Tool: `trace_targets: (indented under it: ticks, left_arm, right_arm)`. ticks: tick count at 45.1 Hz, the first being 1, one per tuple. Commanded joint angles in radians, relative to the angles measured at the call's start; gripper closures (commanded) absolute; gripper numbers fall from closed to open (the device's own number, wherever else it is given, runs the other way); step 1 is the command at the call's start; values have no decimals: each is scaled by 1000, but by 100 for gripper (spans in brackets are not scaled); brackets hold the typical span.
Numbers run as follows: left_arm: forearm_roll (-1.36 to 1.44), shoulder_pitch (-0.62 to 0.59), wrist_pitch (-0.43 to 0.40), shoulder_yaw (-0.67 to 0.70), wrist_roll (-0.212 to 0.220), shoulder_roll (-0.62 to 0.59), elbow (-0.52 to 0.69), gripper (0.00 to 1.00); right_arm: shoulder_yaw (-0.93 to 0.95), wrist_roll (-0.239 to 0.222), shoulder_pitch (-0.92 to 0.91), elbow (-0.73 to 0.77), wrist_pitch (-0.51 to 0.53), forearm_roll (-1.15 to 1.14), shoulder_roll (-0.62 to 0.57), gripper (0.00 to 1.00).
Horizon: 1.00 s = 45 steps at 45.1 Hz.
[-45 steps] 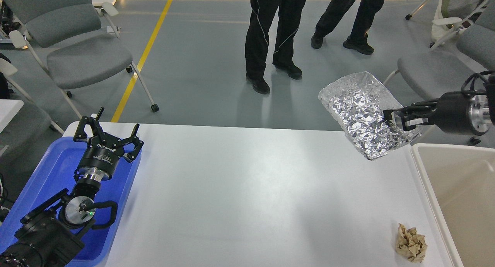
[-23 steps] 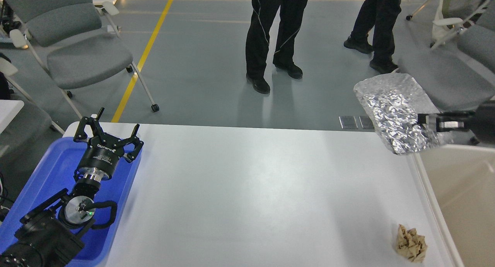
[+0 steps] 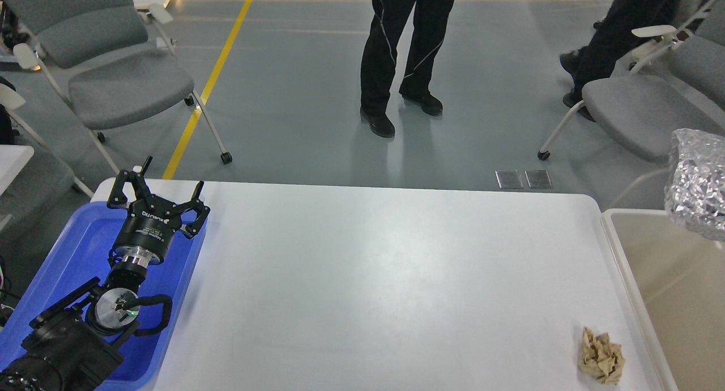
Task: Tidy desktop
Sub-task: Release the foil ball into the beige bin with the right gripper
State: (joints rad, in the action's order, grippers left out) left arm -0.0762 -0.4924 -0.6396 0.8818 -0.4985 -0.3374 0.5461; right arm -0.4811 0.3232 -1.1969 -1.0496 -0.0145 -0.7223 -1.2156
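- Foil, crumpled and silvery, shows as a bag [image 3: 698, 184] at the right border of the head view, above the beige bin [image 3: 668, 289] that stands just past the desktop's right edge. The right gripper is out of view, but it still grips the bag.
- To do this step well, I judge the foil should be let go only once all of it hangs inside the bin's rim, not over the worktop's far right corner.
- White and smooth, the desktop [image 3: 374, 277] fills the middle of the view; a crumpled brown paper ball [image 3: 601, 364] lies at its near right corner, close to the bin, and looks like the next piece to clear.
- My left gripper [image 3: 156, 194] hovers with fingers spread, grasping nothing, over the blue tray [image 3: 73, 243] at the far left corner.
- Small white lettering runs across the left gripper's body, upside down and too small to read. No other writing is legible.
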Motion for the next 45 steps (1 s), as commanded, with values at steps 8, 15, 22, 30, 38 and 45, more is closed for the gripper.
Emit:
trace_targets:
  ticks: [8,15,22,30,38,45]
  left_arm:
    - [0,0,0,-1,0,0,0,0]
    - [1,0,0,0,0,0,0,0]
    - [1,0,1,0,0,0,0,0]
    - [0,0,1,0,0,0,0,0]
    - [1,0,1,0,0,0,0,0]
    - [1,0,1,0,0,0,0,0]
  right_arm:
    - [163,-1,437,365,-38,472,203,100]
    - [280,-3,571,447,-38,550,269,100]
    - [361,-12,655,539,-38,606,344,100]
    - [371,-22,694,729,-32,687,478,100]
    - [371,-44,704,890,-22,693,600,100]
    - [386,-84,704,961,-36,695,672,100]
